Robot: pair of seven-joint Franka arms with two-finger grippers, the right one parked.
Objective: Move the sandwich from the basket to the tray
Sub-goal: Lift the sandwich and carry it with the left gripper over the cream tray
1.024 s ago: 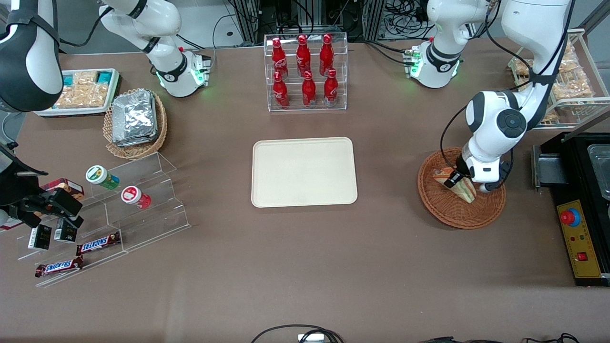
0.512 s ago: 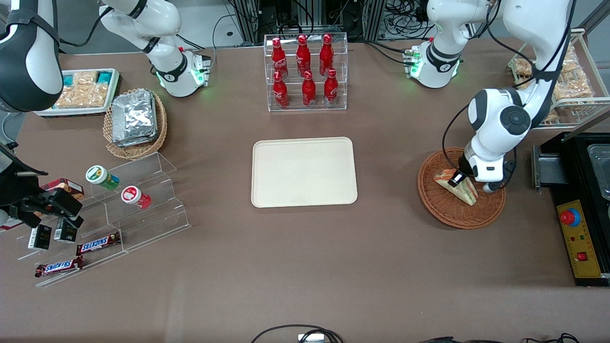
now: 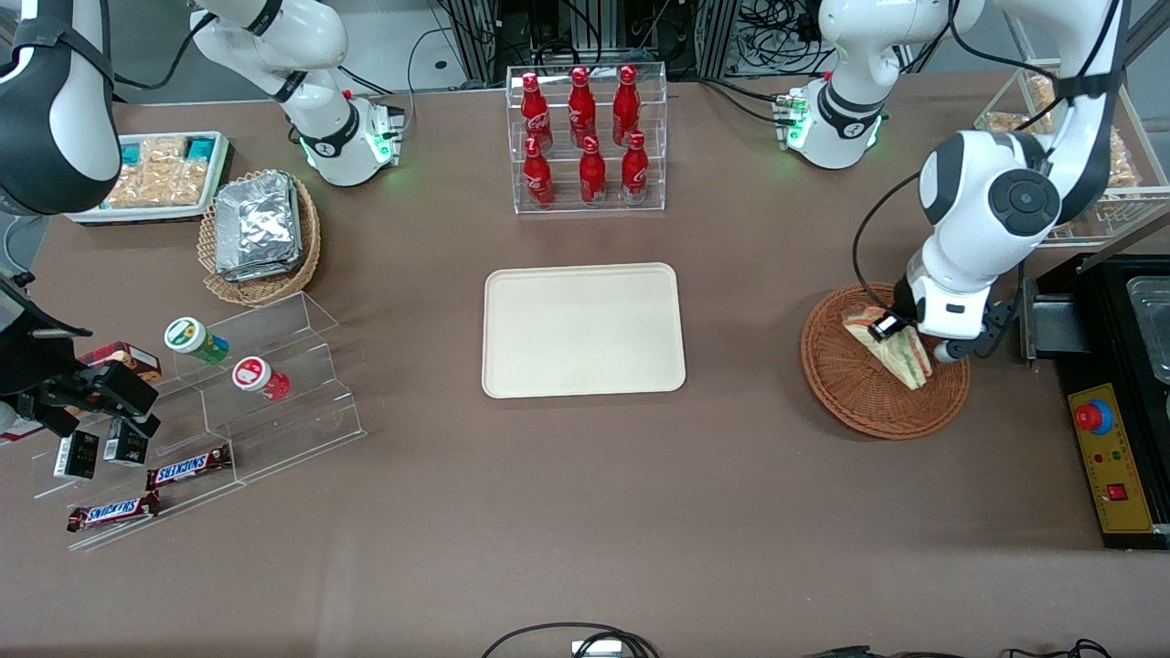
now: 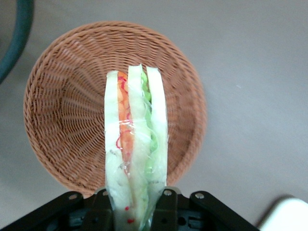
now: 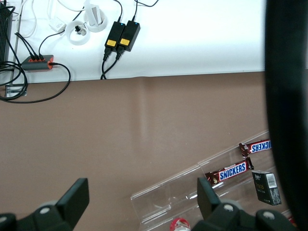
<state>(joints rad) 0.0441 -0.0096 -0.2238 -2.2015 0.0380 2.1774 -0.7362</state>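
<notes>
Clear-wrapped sandwich (image 4: 136, 159) is pinched in the pincer (image 4: 137, 211), raised above the basket (image 4: 62, 120).

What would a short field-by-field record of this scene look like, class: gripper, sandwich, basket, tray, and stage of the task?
gripper: the left gripper is above the basket, shut on the sandwich
sandwich: the sandwich is gripped on edge, with its orange and green layers showing, over the basket's inside
basket: the reddish-brown basket sits toward the working arm's end of the table, with nothing else in it
tray: the cream tray lies flat at mid-table, bare
stage: sandwich gripped, not yet carried to the tray
</notes>
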